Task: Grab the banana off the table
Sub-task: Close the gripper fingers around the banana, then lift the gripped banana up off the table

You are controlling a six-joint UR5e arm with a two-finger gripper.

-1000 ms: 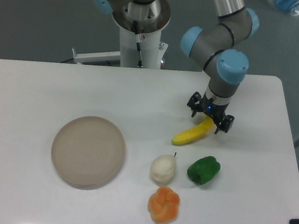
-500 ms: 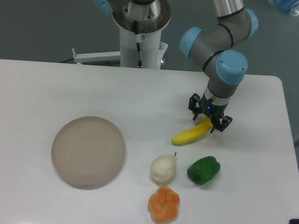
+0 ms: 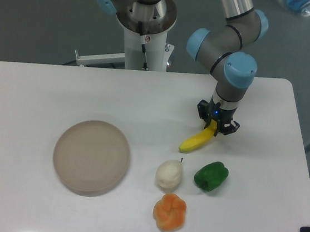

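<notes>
Banana's (image 3: 198, 141) upper end hidden inside clamped pincer (image 3: 216, 125).

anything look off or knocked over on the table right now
Nothing stands out. The claw is closed on the upper end of the banana, whose lower end still looks to touch the table. The pear, green pepper, orange fruit and empty plate sit undisturbed.
</notes>
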